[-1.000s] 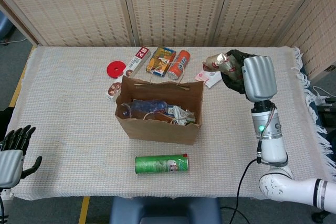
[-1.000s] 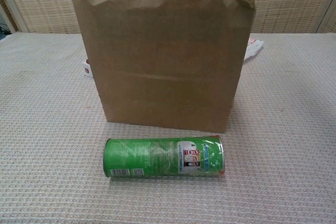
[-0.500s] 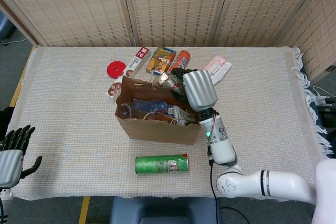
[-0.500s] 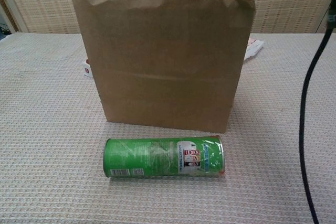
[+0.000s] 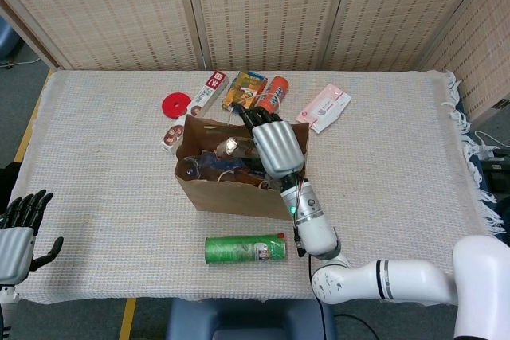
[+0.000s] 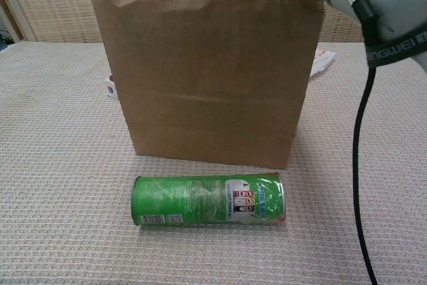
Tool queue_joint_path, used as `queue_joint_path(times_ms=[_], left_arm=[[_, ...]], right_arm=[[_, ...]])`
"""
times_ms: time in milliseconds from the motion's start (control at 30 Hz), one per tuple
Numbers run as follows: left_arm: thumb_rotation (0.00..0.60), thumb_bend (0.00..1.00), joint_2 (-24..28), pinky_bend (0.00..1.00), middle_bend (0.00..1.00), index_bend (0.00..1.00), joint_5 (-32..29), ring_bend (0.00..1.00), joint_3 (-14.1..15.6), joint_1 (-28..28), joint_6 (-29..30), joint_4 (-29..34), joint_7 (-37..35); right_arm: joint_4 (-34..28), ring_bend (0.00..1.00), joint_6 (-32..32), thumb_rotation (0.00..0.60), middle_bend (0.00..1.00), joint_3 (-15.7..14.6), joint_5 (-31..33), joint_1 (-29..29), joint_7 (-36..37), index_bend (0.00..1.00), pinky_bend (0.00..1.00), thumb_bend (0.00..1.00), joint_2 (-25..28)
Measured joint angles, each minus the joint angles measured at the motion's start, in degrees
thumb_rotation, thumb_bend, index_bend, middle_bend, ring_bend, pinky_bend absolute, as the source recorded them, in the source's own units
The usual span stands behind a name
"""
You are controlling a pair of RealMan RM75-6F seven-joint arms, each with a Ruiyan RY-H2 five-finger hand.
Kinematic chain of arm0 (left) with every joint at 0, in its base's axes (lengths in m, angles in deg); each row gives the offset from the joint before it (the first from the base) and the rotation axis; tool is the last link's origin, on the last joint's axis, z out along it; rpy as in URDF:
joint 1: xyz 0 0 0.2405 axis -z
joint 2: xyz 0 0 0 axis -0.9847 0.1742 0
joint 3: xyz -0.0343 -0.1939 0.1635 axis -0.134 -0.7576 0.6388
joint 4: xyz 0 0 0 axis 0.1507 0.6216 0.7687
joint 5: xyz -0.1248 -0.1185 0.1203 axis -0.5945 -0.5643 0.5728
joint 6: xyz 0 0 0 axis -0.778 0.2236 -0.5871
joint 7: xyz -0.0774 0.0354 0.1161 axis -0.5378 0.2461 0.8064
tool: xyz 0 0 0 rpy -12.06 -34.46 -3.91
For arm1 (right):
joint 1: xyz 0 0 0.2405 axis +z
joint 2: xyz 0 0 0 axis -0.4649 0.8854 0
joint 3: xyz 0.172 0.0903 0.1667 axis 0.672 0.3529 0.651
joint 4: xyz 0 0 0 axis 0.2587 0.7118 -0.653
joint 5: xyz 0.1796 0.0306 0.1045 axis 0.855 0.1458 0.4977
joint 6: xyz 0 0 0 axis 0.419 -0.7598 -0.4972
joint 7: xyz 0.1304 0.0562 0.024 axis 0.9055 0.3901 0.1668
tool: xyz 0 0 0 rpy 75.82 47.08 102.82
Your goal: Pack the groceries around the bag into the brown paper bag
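the right robot hand (image 5: pixel 267 139) reaches into the brown paper bag (image 5: pixel 239 189) mid-table, apparently lowering a shiny packet (image 5: pixel 229 146); its grip is unclear. next comes release, then the green can (image 5: pixel 245 248).

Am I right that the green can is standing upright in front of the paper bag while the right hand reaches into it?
Not quite: the head view shows the green can lying on its side in front of the bag; the right hand is indeed over the bag's opening.

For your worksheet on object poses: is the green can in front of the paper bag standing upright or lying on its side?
Lying on its side. The green can stretches lengthwise across the cloth in front of the brown paper bag, its label text running sideways.
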Motion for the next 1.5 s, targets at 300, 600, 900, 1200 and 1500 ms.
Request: queue_joint_path(times_ms=[300, 600, 900, 1200, 1500], left_arm=[[0.600, 0.35, -0.23, 0.00, 0.00, 0.00, -0.30, 0.00, -0.13, -0.11, 0.22, 0.25, 0.95], [0.600, 0.35, -0.45, 0.00, 0.00, 0.00, -0.33, 0.00, -0.14, -0.23, 0.48, 0.38, 1.79], [0.600, 0.35, -0.78, 0.00, 0.00, 0.00, -0.70, 0.00, -0.38, -0.24, 0.61, 0.70, 3.07], [0.600, 0.35, -0.76, 0.00, 0.00, 0.00, -0.69, 0.00, -0.39, -0.22, 0.53, 0.55, 2.72], [0.600, 0.35, -0.69, 0.00, 0.00, 0.00, -0.66, 0.00, -0.37, -0.21, 0.47, 0.54, 2.50]], right_arm=[[-6.22, 0.08, -1.26, 0.600, 0.14, 0.31, -0.84, -3.12, 2.13, 0.00, 0.23, 0.09, 5.42], [-14.60, 0.08, 0.42, 0.600, 0.14, -4.12, -8.54, -12.08, 14.51, 0.00, 0.21, 0.09, 16.54], [-19.05, 0.08, 6.79, 0.600, 0.14, -9.62, -21.15, -18.95, 33.73, 0.00, 0.21, 0.09, 25.44], [-21.06, 0.08, 14.21, 0.600, 0.14, -13.03, -28.78, -18.72, 39.86, 0.00, 0.21, 0.09, 27.24], [-21.91, 0.08, 14.72, 0.600, 0.14, -13.54, -31.73, -17.34, 38.55, 0.00, 0.21, 0.09, 25.21]])
